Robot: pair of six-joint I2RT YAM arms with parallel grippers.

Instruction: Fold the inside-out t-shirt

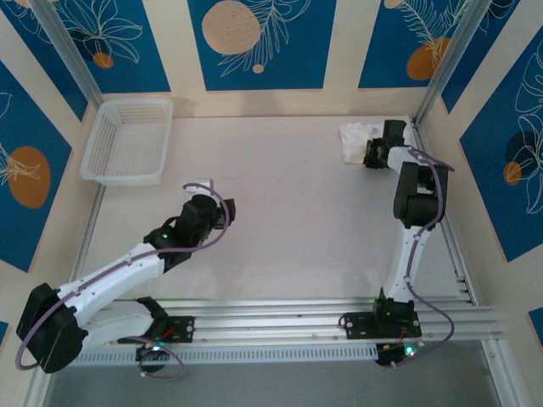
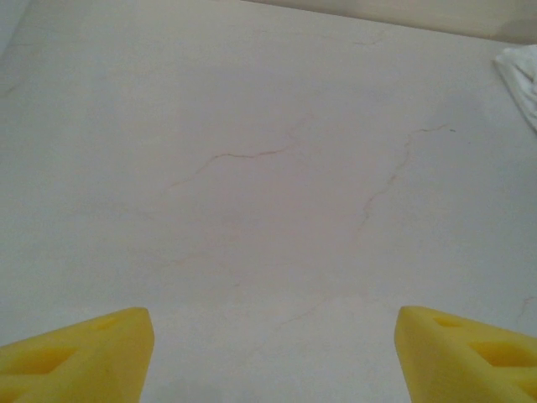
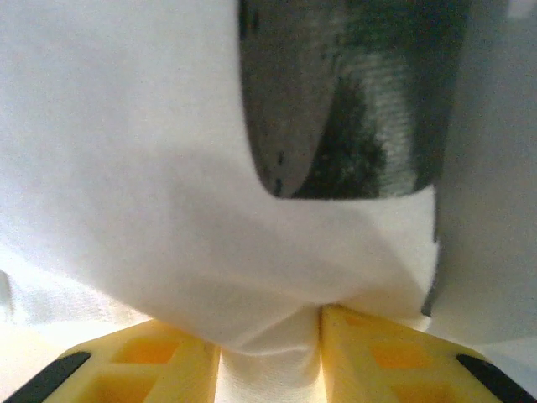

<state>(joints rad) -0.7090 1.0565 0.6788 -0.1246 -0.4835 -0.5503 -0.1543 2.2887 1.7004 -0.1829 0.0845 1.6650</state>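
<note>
The right hand [image 3: 270, 334] is letting go of the folded inside-out t-shirt [image 1: 353, 137] at the far right corner of the surface [image 1: 288, 203], while the left hand [image 2: 273, 344], fingers apart, hangs over its open middle.

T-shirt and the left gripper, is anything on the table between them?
Nothing: just bare table between the left gripper and the t-shirt, seen from the top view.

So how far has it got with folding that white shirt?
All but done. It looks folded: the thin white cloth t-shirt lies in a compact packet in the far right corner. In hand: the right claw is letting go of it. The left claw hangs open over bare table. Left: only letting go and backing away.
</note>
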